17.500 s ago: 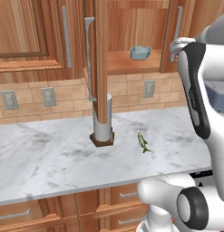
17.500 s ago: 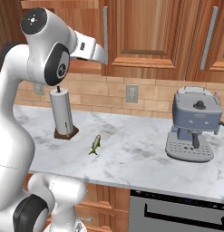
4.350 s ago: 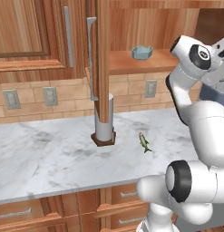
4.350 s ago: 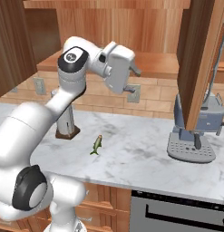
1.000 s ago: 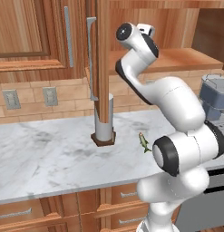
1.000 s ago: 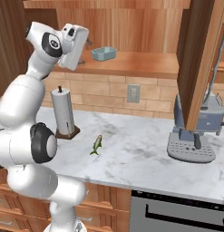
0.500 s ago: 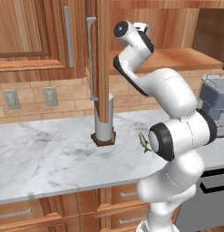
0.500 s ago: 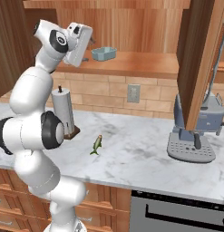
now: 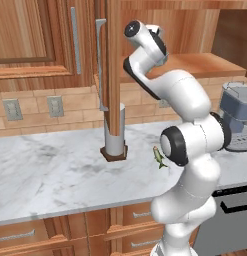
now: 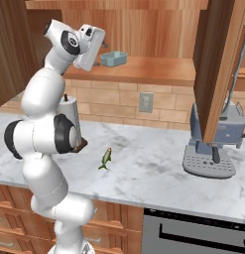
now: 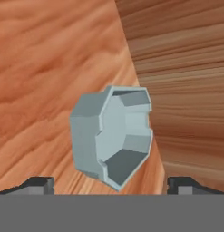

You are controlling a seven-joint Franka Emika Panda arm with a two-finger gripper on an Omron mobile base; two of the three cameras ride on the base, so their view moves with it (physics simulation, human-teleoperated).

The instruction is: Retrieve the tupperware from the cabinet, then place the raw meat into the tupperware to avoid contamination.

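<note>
While gripper (image 11: 110, 185) gapes — tupperware (image 11: 111, 136) sits on cabinet (image 10: 144, 69) shelf

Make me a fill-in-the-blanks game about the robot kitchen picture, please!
1. The tupperware sits on the open cabinet ____.
2. The raw meat lies on the ____ counter.
3. The end effector is ____, with the tub ahead of its fingertips.
4. The coffee machine stands to the ____ of the fish in the right base view.

Missing words: shelf; marble; open; right
</note>
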